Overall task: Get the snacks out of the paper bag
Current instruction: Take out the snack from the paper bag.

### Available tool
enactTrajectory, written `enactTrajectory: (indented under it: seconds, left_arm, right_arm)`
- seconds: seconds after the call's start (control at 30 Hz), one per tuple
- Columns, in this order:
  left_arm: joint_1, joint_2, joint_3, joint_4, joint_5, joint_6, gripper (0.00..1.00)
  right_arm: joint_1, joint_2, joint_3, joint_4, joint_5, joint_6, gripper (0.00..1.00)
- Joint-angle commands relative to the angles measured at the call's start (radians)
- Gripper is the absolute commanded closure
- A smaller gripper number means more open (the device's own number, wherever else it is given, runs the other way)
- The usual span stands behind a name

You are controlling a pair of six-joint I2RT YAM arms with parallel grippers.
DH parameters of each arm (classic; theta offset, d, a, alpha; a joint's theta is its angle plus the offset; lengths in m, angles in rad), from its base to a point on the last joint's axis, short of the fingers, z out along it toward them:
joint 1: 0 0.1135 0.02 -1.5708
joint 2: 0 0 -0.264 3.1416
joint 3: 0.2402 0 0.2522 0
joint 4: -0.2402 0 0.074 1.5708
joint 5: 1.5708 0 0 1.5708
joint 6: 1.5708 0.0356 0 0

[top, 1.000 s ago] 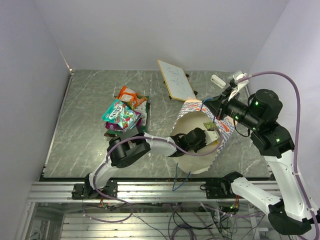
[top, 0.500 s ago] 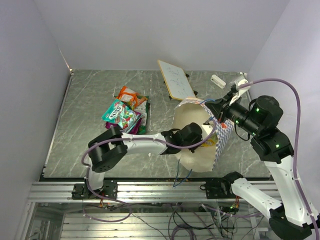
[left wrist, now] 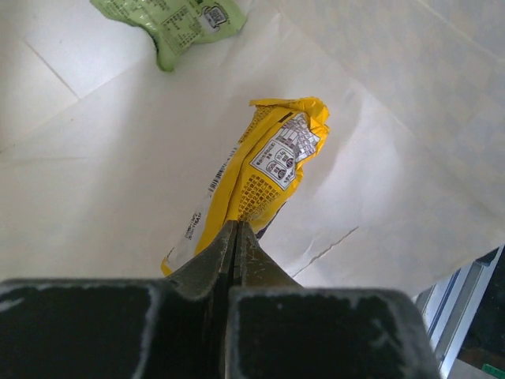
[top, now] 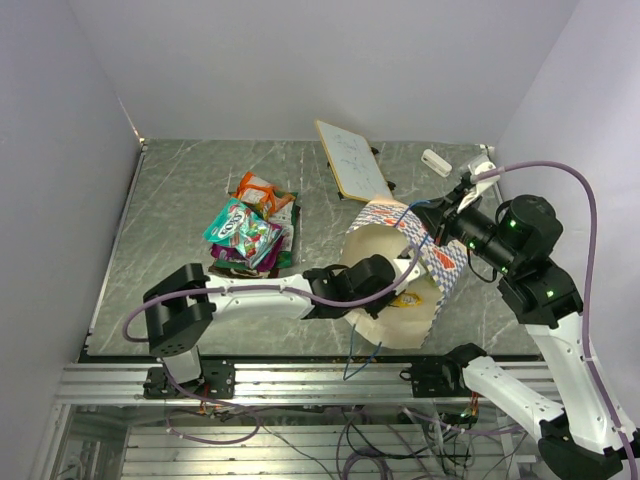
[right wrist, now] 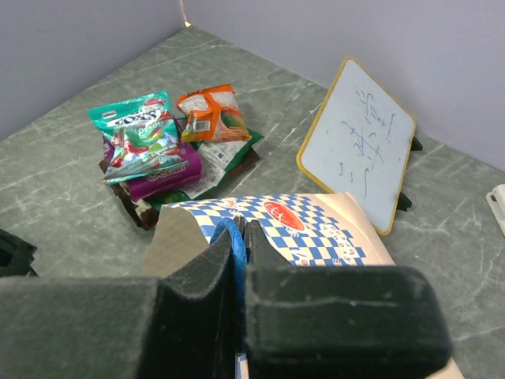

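The paper bag lies on its side, its cream inside toward the top camera and its blue-and-white checks in the right wrist view. My left gripper is inside the bag's mouth, shut on the lower end of a yellow snack packet. A green packet lies deeper in the bag. My right gripper is shut on the bag's blue cord handle, holding the rim up. Several snacks are piled on the table left of the bag.
A small whiteboard stands propped behind the bag. A small white object lies near the back right corner. Walls close the table at the left, back and right. The metal rail with the arm bases runs along the near edge.
My left gripper has shut on the yellow packet and drawn back a little toward the bag's mouth, its elbow swinging left. The right gripper has kept its hold on the handle.
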Motion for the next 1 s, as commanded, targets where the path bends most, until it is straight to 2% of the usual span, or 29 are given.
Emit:
enactTrajectory:
  seconds: [0.0, 0.47, 0.77, 0.97]
  left_arm:
    - [-0.002, -0.076, -0.019, -0.031, -0.044, -0.027, 0.93]
    - [-0.002, -0.285, -0.079, -0.097, -0.105, -0.04, 0.93]
    - [-0.002, -0.471, -0.021, -0.247, -0.212, -0.061, 0.93]
    - [0.014, -0.563, 0.037, -0.388, -0.345, -0.092, 0.93]
  right_arm:
    - [0.001, -0.002, -0.001, 0.046, 0.024, -0.014, 1.0]
    - [0.0, 0.001, -0.004, 0.089, 0.137, 0.001, 1.0]
    - [0.0, -0.007, -0.019, 0.095, 0.185, -0.019, 1.0]
    - [0.0, -0.01, -0.034, 0.113, 0.202, -0.017, 1.0]
